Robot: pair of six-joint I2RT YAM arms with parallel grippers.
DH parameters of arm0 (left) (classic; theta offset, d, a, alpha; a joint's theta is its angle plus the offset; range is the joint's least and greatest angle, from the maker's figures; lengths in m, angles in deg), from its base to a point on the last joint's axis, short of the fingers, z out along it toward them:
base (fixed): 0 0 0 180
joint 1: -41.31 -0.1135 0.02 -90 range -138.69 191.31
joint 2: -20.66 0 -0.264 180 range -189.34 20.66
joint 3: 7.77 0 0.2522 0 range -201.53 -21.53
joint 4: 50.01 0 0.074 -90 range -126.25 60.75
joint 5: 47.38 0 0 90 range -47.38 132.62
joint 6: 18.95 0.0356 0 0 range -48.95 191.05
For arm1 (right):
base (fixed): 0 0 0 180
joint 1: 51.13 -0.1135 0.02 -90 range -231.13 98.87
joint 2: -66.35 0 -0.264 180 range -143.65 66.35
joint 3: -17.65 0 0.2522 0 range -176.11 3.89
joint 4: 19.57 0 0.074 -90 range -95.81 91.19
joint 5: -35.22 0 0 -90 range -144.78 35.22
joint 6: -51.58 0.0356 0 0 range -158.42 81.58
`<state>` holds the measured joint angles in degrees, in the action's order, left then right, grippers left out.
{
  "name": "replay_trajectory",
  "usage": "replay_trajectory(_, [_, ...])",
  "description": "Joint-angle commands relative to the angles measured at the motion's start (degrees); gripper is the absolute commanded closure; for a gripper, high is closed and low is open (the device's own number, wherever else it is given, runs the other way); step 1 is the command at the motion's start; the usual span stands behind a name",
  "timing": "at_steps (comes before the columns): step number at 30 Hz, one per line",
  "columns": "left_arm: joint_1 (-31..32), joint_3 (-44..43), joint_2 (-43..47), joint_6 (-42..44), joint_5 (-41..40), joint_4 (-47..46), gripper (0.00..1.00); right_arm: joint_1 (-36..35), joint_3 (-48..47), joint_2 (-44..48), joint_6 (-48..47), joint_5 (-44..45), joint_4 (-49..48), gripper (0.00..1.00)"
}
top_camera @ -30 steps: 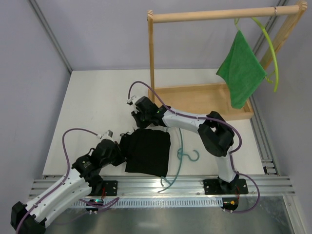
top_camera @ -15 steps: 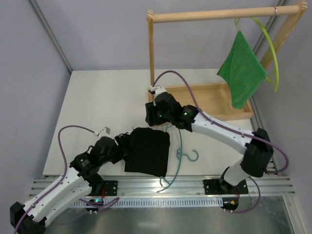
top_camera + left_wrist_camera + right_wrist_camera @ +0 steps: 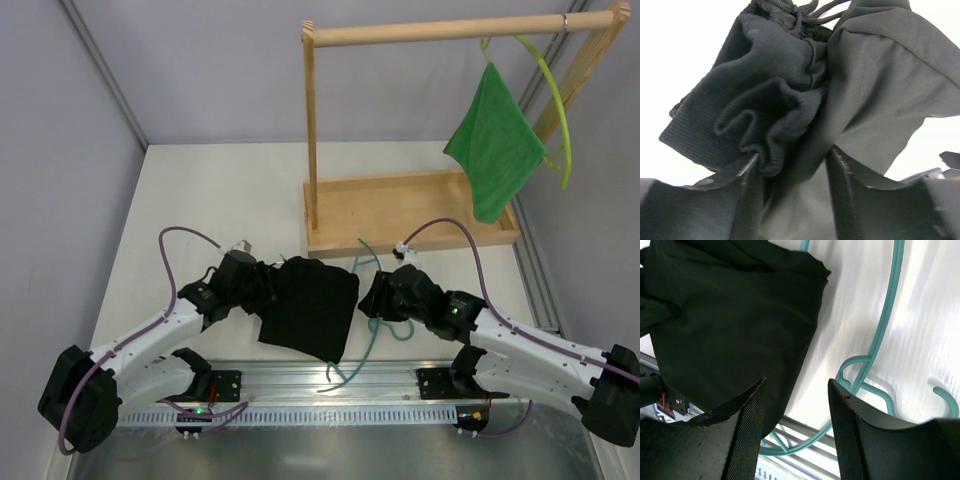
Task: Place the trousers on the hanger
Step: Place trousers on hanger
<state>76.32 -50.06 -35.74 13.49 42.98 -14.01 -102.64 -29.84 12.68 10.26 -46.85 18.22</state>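
Left wrist view: my left claw (image 3: 793,159) stands open, with the bunched waistband of the trousers (image 3: 870,80) lying loose between its fingers. My right claw (image 3: 796,385) is open and empty, with the trousers left of it and the hanger (image 3: 896,270) right. I judge the draping unfinished; next I need a fresh grip.

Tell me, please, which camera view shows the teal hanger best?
The right wrist view: the hanger shows its hook and a long arm close up. The top view catches only thin pieces; the left wrist view shows the trousers, no hanger.
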Motion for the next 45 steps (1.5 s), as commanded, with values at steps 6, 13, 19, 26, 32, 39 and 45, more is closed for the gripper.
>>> replay_trajectory(6, [-0.6, -2.4, -0.6, 1.0, 6.8, -9.8, 0.92, 0.1, 11.3, 10.1, 12.6, -0.1, -6.0, 0.46])
replay_trajectory(13, [-0.7, -6.1, -3.1, -0.2, 0.2, 0.4, 1.0, -0.7, 13.1, 11.0, 16.2, 1.4, -1.0, 0.46])
replay_trajectory(19, [-0.7, -4.9, 0.8, -1.5, -5.2, 4.3, 0.99, -0.9, 12.9, 7.2, 12.2, 8.5, 0.1, 0.51])
replay_trajectory(26, [-0.7, -7.8, 3.9, 1.2, -1.5, 2.9, 1.0, -0.8, 9.9, -4.9, 6.0, 9.8, -9.1, 0.58])
replay_trajectory(32, [-0.7, -10.3, 0.2, 2.3, 1.8, 5.1, 0.99, -0.9, 9.6, -11.1, 6.1, 7.3, -15.4, 0.62])
replay_trajectory(39, [-0.7, -13.0, 0.2, 5.0, 1.3, 5.3, 0.99, 0.7, 7.5, -8.5, 0.6, 10.2, -12.3, 0.61])
replay_trajectory(45, [-0.7, -16.9, -3.6, 5.8, 1.0, 8.3, 1.0, 2.6, 1.7, -11.0, -1.5, 10.8, -4.5, 0.59])
